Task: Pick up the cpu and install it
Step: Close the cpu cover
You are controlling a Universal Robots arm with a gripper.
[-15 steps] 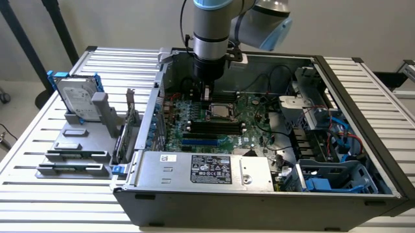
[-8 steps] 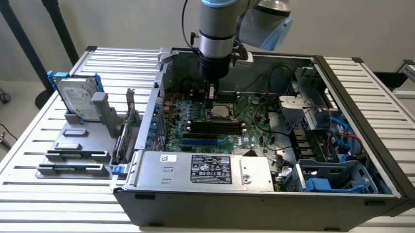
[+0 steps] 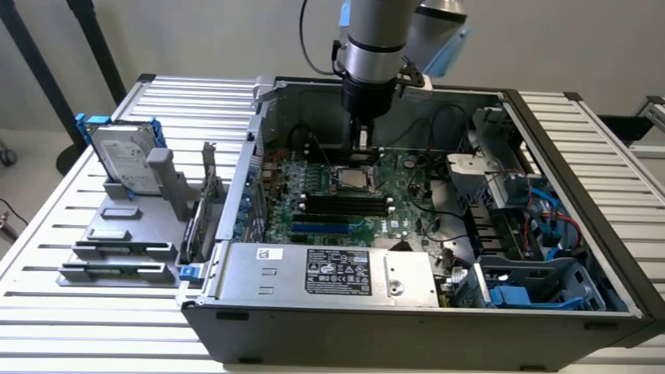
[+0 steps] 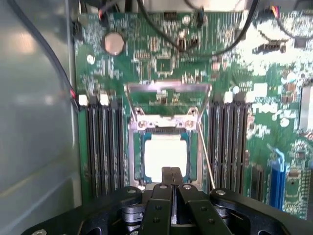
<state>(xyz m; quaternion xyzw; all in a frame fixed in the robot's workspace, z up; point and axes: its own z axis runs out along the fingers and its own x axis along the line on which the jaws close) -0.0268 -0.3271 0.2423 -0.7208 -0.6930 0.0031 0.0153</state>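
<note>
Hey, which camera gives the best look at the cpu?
The wrist view: the cpu sits face-on in the open motherboard socket, just past the gripper. The exterior view shows the cpu small and slanted, beneath the gripper.

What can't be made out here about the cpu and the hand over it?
1. Contact between the shut hand and the cpu: wrist view, its fingertips cover the chip's near edge; exterior view, too small.
2. Socket's near side: wrist view, hidden behind the hand.
3. Markings on the cpu's top: wrist view, glare washes them out.
4. Text on the power supply label: exterior view, too small.
</note>
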